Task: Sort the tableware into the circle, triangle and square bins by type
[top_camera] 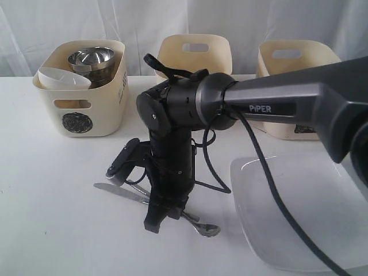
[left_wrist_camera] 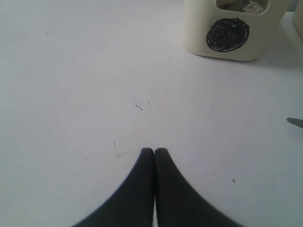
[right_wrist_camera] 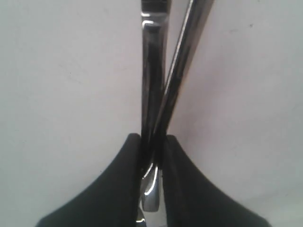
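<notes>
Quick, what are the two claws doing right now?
Left gripper: closed, holding nothing.
Right gripper: closed on steel cutlery: a knife and a spoon.

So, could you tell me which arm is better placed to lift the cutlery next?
The right arm. The right end effector pinches two crossed steel cutlery handles between its fingers. The left end effector is shut over the table, away from them.

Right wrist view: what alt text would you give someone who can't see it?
Close-up: the right gripper pinches two crossed steel cutlery handles between its black fingers, over a white table.
</notes>
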You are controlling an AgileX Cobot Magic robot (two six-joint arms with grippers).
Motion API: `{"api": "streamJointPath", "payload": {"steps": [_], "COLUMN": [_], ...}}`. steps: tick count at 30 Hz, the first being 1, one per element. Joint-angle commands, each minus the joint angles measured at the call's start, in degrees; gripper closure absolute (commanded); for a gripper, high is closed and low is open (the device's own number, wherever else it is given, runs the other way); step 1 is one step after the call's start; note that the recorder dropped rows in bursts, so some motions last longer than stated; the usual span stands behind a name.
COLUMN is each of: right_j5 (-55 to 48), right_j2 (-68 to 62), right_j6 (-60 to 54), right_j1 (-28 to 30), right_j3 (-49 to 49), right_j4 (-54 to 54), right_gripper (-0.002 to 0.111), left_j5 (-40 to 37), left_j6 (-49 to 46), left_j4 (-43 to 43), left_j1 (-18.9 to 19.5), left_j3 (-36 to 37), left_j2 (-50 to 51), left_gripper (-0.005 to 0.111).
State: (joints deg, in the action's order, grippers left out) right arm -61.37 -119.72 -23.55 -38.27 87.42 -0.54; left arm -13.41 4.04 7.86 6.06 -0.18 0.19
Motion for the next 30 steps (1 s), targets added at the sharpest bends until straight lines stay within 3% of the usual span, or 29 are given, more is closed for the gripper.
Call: {"api": "streamJointPath", "payload": {"steps": [1, 17, 23, 30], "right_j5": [0.30, 3.70, -1.35, -6.41], "right_j2": [1.93, 0.36, 0.61, 4.30], "right_j6": [-0.26, -0.12, -1.21, -10.05], "right_j1": [-0.03, -0.03, -0.03, 0.07], "right_j3": [-0.21, -0.21, -0.11, 0.09], "right_j4": [0.54, 0.10, 0.54, 1.15], "right_gripper": [0.108, 0.108, 0.108, 0.108], "left_j5": [-0.03, -0.03, -0.03, -0.03], "left_j6": [-0.03, -0.03, -0.03, -0.03], "left_j4": [0.55, 0.55, 0.55, 0.55], "left_j1": [-0.04, -0.04, -0.04, -0.04], "left_j3": [0.18, 0.18, 0.18, 0.18], "left_j2": [-0.19, -0.19, -0.19, -0.19], "left_gripper": [0.107, 0.107, 0.107, 0.107]}}
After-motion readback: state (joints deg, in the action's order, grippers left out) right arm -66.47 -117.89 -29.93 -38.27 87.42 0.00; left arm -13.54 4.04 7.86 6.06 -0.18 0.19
